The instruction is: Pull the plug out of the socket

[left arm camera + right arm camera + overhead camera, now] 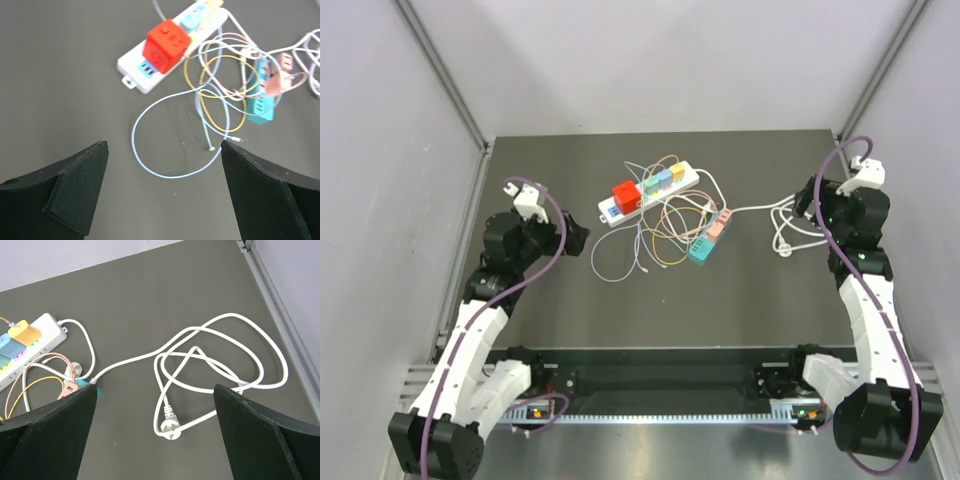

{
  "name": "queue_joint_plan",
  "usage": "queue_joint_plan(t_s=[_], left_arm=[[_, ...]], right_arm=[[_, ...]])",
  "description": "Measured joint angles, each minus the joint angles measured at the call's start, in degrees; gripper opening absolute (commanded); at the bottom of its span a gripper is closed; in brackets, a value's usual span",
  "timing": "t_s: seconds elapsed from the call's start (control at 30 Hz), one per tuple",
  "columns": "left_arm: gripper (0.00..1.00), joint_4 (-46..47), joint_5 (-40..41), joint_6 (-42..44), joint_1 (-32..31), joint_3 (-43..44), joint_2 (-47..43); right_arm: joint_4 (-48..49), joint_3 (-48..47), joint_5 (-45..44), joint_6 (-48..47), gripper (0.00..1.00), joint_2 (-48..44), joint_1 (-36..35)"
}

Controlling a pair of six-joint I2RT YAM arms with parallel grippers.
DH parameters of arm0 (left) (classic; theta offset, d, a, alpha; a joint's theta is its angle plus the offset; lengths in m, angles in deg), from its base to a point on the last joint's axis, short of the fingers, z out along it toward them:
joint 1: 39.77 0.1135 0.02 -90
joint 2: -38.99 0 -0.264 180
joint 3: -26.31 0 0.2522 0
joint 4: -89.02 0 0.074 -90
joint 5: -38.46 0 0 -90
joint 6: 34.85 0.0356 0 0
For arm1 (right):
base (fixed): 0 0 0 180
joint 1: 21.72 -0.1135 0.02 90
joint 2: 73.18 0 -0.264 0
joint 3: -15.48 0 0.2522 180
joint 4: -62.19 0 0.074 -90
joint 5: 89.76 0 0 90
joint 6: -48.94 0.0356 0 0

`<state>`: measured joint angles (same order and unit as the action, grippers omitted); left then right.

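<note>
A white socket strip point(610, 209) lies at the table's back centre. A red cube plug point(626, 195) sits in its near-left end, and several small coloured plugs point(665, 178) stand in a row to its right. In the left wrist view the red cube plug point(166, 44) stands on the strip point(135, 75). To the right lies a teal socket block point(702, 250) with a pink plug point(718, 228) in it. My left gripper point(575, 238) point(165, 190) hangs open, left of the strip and apart from it. My right gripper point(805, 205) point(155, 435) is open above a loose white cord.
Thin coloured cables point(655, 240) loop on the table between the strip and the teal block. A white cord point(220, 365) lies coiled at the right and ends in a loose white plug point(170, 426). A metal rail point(280, 310) runs along the table's right edge.
</note>
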<state>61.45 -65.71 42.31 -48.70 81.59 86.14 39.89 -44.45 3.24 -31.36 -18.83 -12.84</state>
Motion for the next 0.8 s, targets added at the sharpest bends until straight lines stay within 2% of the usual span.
queue_joint_plan(t_s=[0.17,0.3,0.47,0.53,0.6,0.73,0.8], left_arm=[[0.99,1.57,-5.27,-0.07,0.0,0.0,1.07],[0.99,2.14,-8.5,-0.46,0.0,0.0,2.25],[0.94,3.78,-12.5,-2.1,-1.2,0.04,4.33],[0.94,4.24,-12.07,-3.04,-4.92,0.26,6.49],[0.93,4.57,-10.38,-3.67,-11.37,1.05,9.7],[0.87,4.92,-4.39,-4.48,-24.68,4.61,18.03],[0.83,5.27,-1.86,-5.38,-28.52,7.28,22.62]], right_arm=[[0.42,0.22,4.26,-1.75,1.0,-1.07,0.04],[0.74,0.66,13.25,-6.23,1.0,-3.06,0.02],[0.35,1.2,26.82,-16.68,1.0,-3.37,0.02],[-1.01,1.6,30.34,-20.22,1.0,-3.34,0.04],[-2.67,1.77,33.2,-23.12,1.0,-3.28,0.04],[-4.76,1.92,36.74,-26.34,1.0,-3.28,0.66],[-5.03,1.92,37.33,-27.17,1.0,-3.28,1.31]])
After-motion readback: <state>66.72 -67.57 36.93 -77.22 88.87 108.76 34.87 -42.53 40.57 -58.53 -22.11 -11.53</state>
